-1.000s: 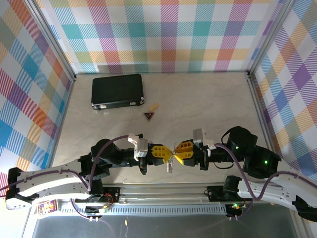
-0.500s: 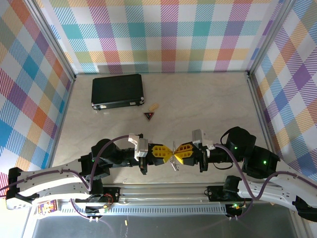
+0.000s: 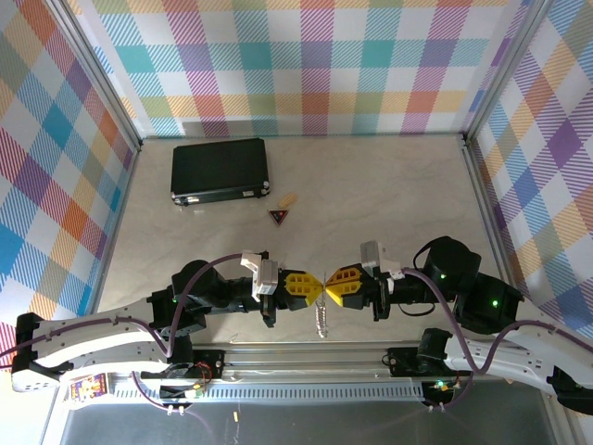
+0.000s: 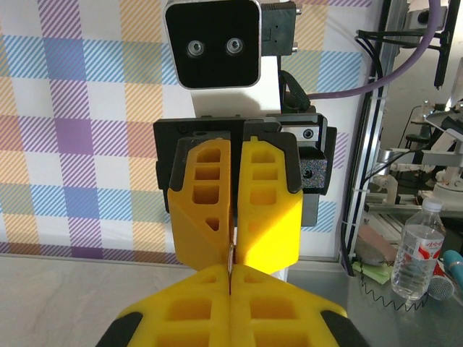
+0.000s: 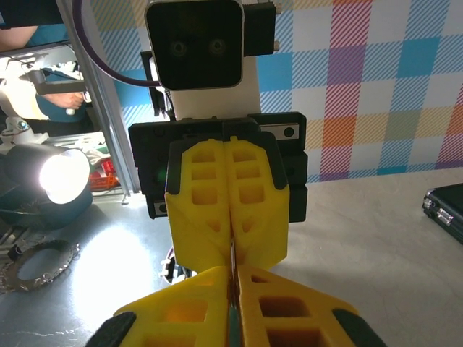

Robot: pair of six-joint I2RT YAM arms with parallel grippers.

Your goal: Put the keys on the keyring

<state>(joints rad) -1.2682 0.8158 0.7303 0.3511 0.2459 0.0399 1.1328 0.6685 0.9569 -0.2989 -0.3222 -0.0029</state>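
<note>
The left gripper [image 3: 318,286] and the right gripper [image 3: 329,284] are meeting nose to nose, lifted over the near edge of the table [image 3: 389,204], and both sets of jaws are clenching tight. In each wrist view the yellow fingers are pressing together with only a thin pale metal edge showing in the seam, so I'm judging both are pinching the same piece of metal. From above, the keys [image 3: 321,320] are dangling as a pale silver strip just below the point where the two tips are touching. The keyring itself is proving too small to pick out in that pinch, so whether the bunch is already threaded onto it I cannot tell. My read is that we're sitting right in the middle of the joining step: both parts are gathered up off the surface and brought together, while the working-on and the release are looking like what remains. Well behind the action, the dark-red triangular trinket [image 3: 279,216] and the black case [image 3: 220,170] are lying apart from everything on the marble top.
</note>
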